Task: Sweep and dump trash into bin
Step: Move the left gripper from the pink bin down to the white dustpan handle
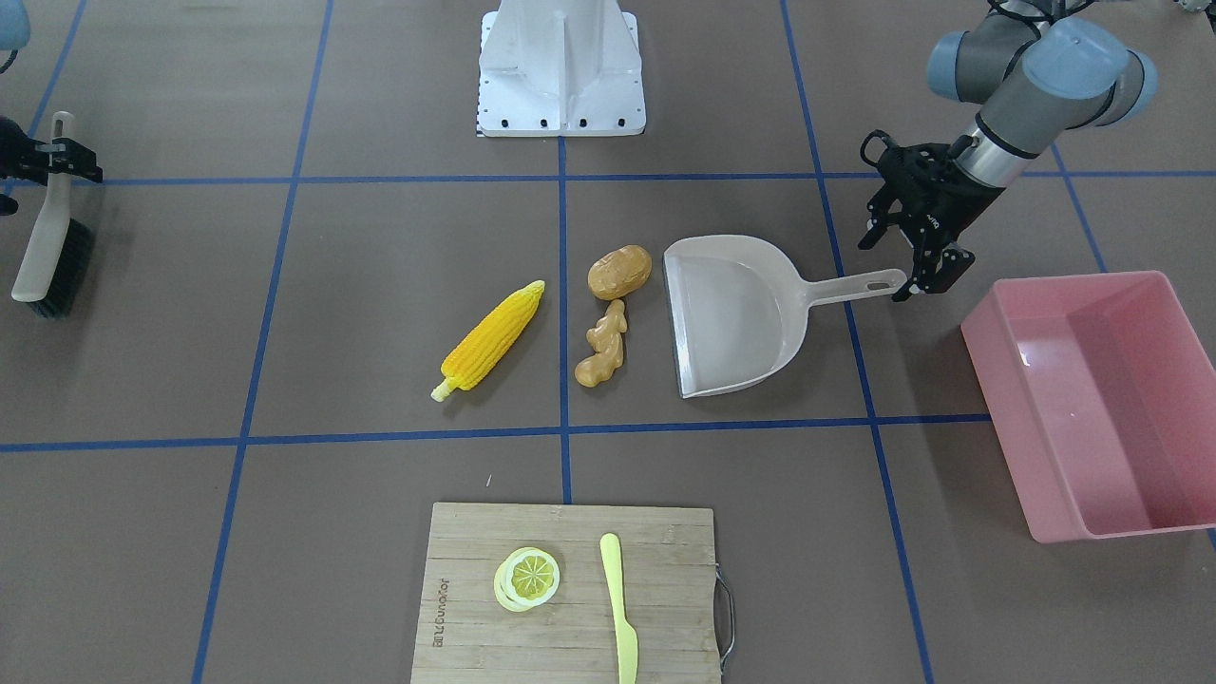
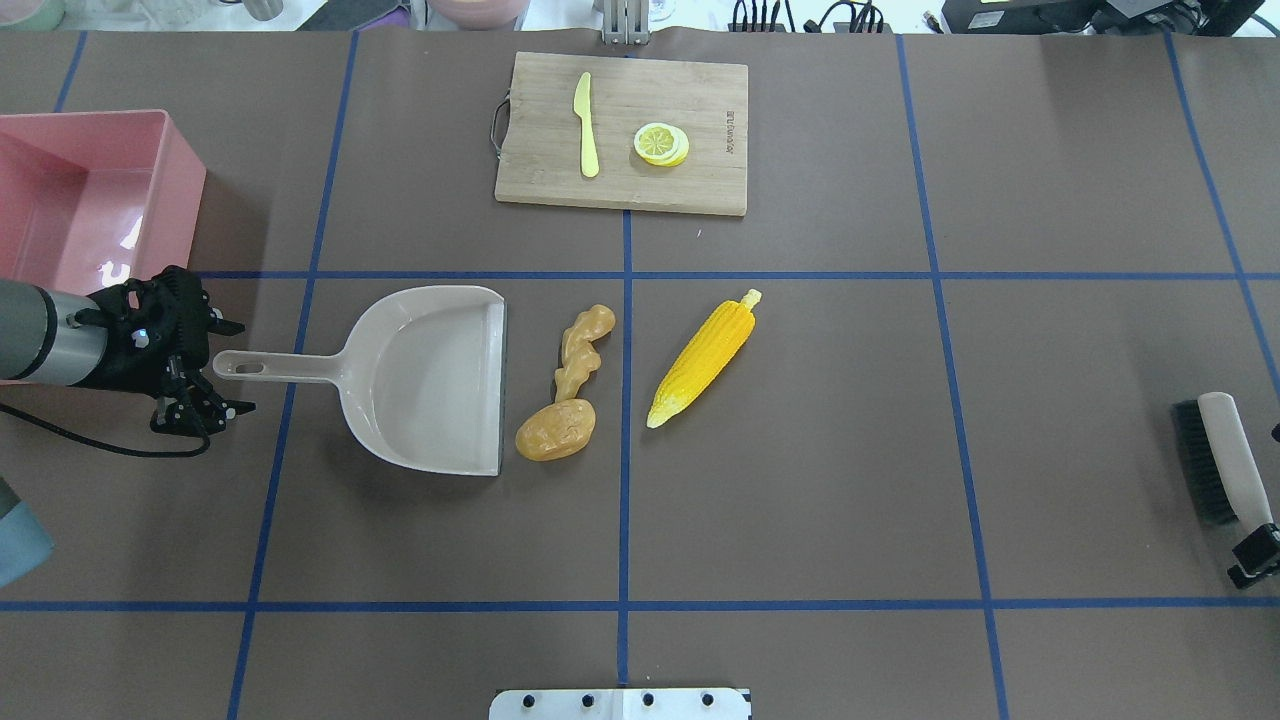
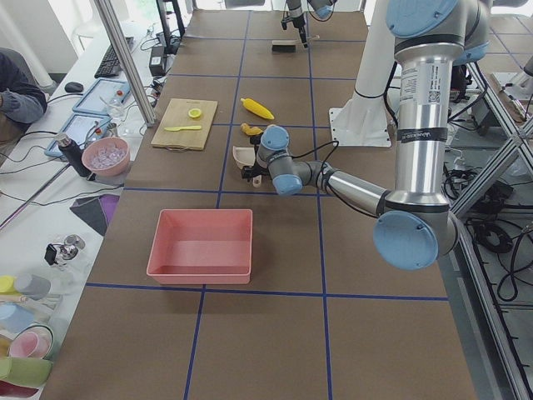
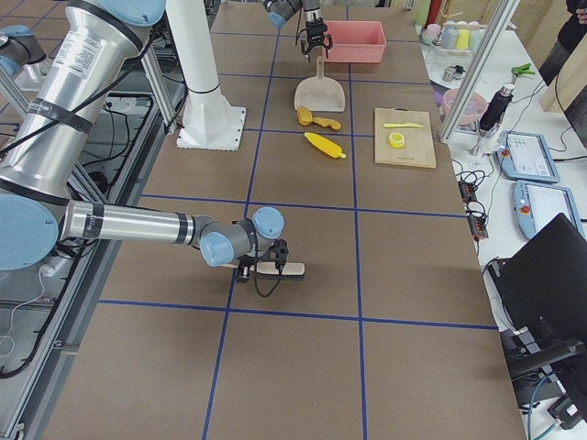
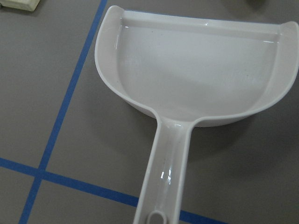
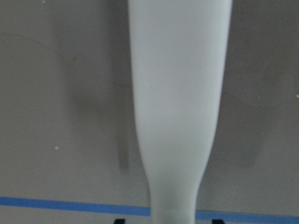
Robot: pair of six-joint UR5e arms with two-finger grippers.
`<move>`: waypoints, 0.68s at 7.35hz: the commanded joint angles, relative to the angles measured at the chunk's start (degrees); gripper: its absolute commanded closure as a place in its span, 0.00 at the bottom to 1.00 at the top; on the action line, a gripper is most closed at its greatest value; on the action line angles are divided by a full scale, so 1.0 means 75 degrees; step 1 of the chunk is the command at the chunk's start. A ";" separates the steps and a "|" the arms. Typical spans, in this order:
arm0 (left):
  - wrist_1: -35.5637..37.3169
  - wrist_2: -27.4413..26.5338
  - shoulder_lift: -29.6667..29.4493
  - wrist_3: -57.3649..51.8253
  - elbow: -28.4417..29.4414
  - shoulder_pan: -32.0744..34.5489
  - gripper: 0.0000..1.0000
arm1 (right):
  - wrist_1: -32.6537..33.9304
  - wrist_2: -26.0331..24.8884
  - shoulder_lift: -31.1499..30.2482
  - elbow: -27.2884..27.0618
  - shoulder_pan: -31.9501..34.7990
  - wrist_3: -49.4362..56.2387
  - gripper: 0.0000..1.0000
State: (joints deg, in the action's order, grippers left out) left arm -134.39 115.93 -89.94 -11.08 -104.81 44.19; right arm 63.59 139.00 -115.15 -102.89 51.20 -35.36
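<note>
Brown worktop (image 1: 142, 332) with a blue tape grid, front view first. The dustpan (image 1: 731, 313) lies flat with its mouth turned toward the trash, so a sweep can push straight in. The potato (image 1: 619, 272) and ginger root (image 1: 601, 347) sit just beside that lip, touching or nearly so, and the corn cob (image 1: 494, 340) lies a little further out. The left gripper (image 1: 893, 269) is at the handle's tip, jaws spread either side of it, pinching nothing. The pink bin (image 1: 1016, 418) waits near the handle end, handy for tipping, I'd judge. Across the worktop, the right gripper (image 1: 52, 161) is at the brush (image 1: 52, 256) handle.

Overhead now: bin, pan, trash and brush in a row. A cutting board (image 2: 700, 180) with a lemon slice (image 2: 661, 144) and knife (image 2: 587, 125) sits well apart from the trash.

Left side view: nothing in the bin, which sits open side up.

Right side view: the brush lies on the worktop, well apart from the trash.

Left wrist: the pan holds nothing and its handle runs straight toward the camera, lined up for a grasp.

Right wrist: the brush handle runs between two dark fingertips with worktop showing either side, so those jaws look spread, not clamped.
</note>
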 commanded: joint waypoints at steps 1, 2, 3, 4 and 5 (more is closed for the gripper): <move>0.0083 -0.0106 -0.0451 -0.0022 0.0240 -0.0032 0.07 | -0.0017 0.0075 -0.0068 -0.0028 -0.0007 -0.0078 0.69; 0.0095 -0.0094 -0.0662 -0.0022 0.0461 -0.0032 0.07 | -0.0017 0.0076 -0.0091 -0.0097 0.0016 -0.0078 0.66; 0.0141 -0.0094 -0.0989 -0.0022 0.0812 -0.0044 0.08 | -0.0017 0.0064 -0.0115 -0.0203 0.0028 -0.0067 0.63; 0.0142 -0.0094 -0.1027 -0.0022 0.0885 -0.0044 0.09 | -0.0017 0.0064 -0.0127 -0.0238 0.0040 -0.0067 0.63; 0.0165 0.0010 -0.1028 -0.0022 0.0897 -0.0044 0.12 | -0.0017 0.0064 -0.0127 -0.0262 0.0040 -0.0078 0.63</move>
State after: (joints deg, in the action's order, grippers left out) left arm -133.35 115.39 -97.14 -11.25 -98.76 43.88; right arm 63.46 139.49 -116.03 -104.50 51.45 -35.89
